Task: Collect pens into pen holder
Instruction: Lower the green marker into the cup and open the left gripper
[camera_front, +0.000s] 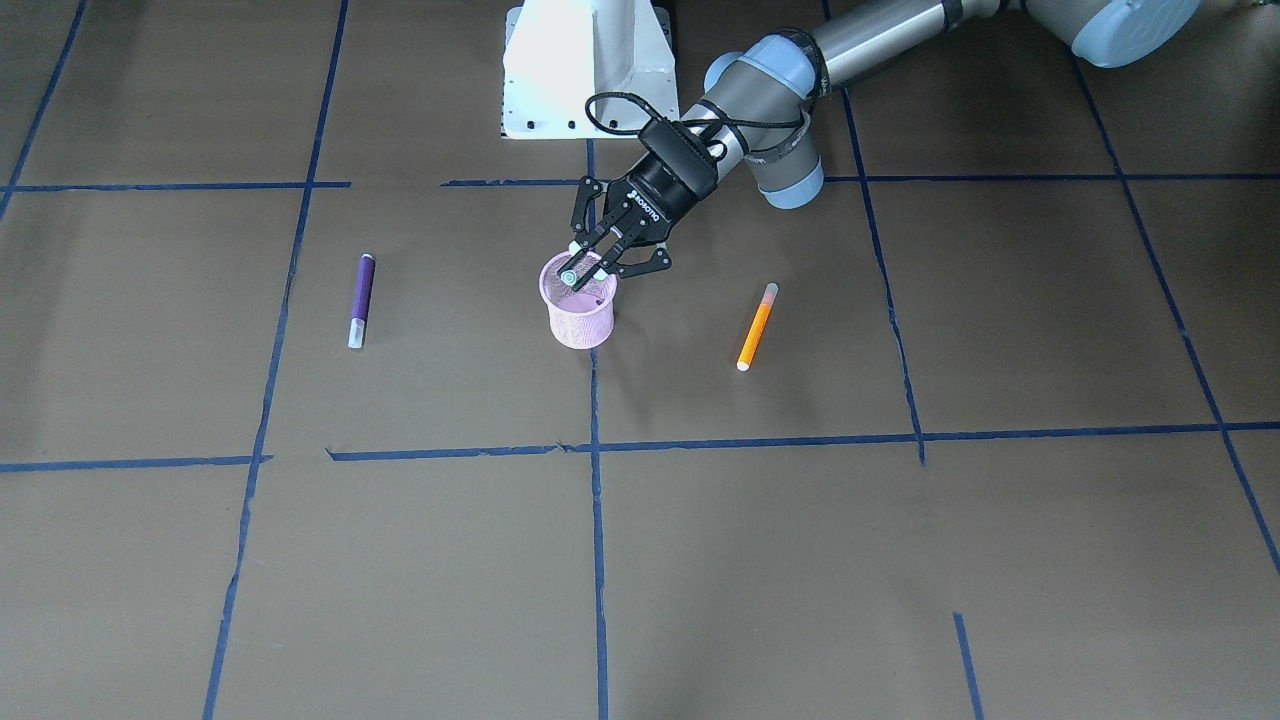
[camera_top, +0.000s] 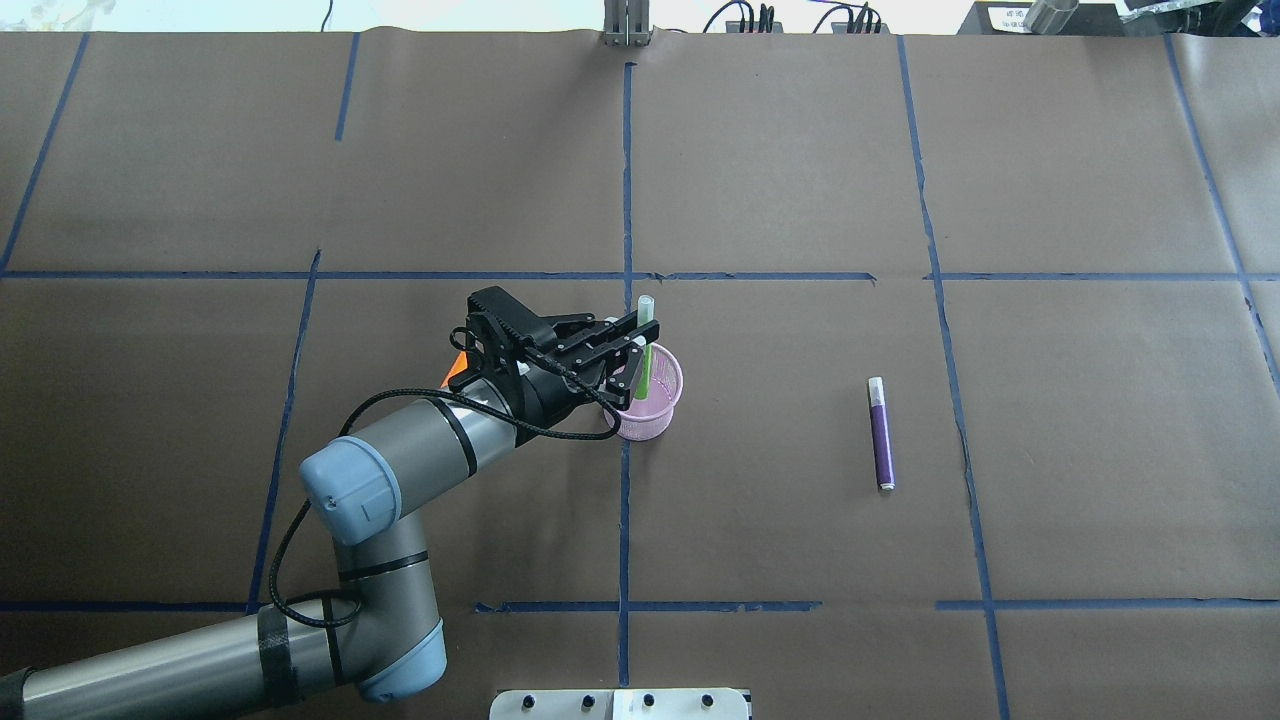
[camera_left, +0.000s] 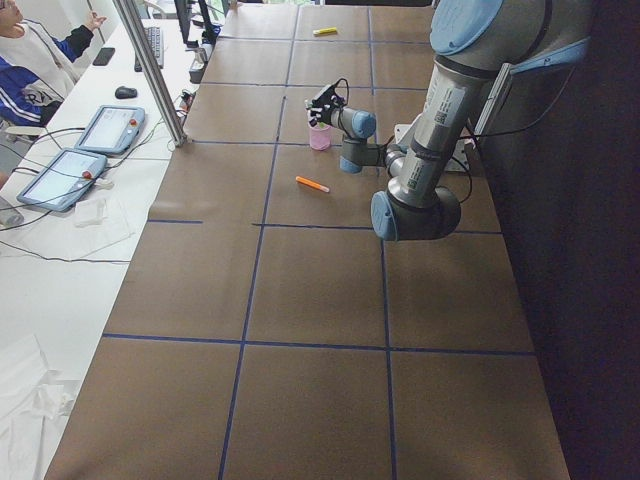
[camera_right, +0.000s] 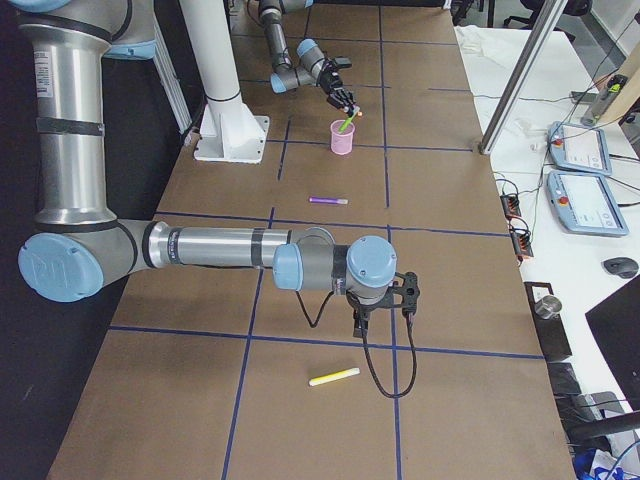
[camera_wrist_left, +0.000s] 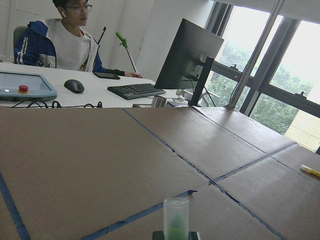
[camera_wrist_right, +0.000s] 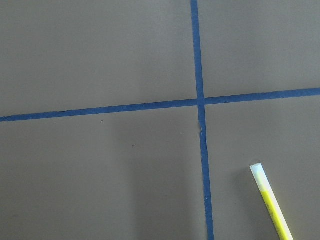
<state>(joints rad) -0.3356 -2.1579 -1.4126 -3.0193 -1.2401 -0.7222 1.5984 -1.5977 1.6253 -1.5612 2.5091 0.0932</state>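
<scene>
Overhead exterior: brown, blue-taped table (camera_top: 800, 150); left fingers (camera_top: 618, 335) opening around green pen (camera_top: 645, 368); right fingers (camera_right: 359, 322), state indiscernible.

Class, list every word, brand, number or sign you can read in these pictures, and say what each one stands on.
"ROBOTIQ": on the body of the left gripper, front-facing view.
Sticker on the left arm, exterior left view: printed, but too small to read.
Nothing else is legible.
</scene>
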